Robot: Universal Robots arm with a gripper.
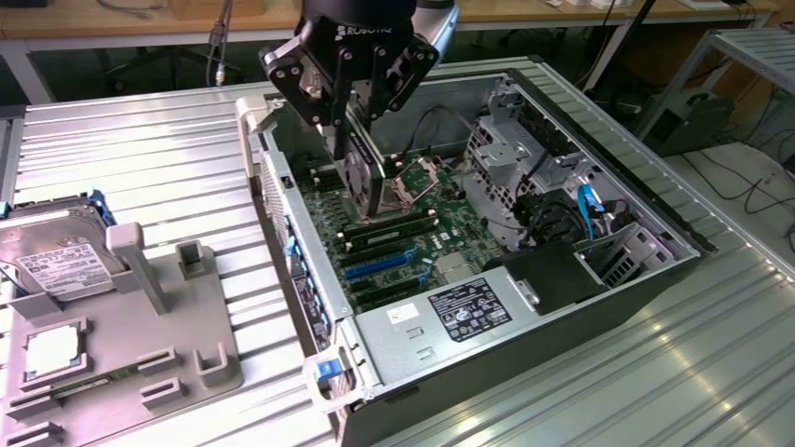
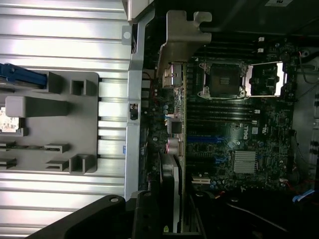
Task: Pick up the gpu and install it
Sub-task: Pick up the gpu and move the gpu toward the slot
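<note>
**Gripper**: jaws drawn narrow, clamped on the upper edge of the gpu.

**gpu**: hangs upright and edge-down inside the open computer case, high over the motherboard. Its silver bracket is toward the case's rear wall. It touches no slot.

**Nearby:** blue expansion slots, open CPU socket.

**Risks, judged:**
- A card off the slot's line would press its edge connector onto the board or the socket pins.
- A tilt in the narrow grip would catch the bracket on the rear wall.
- Force on a jammed card could bend it or crack the slot.
</note>
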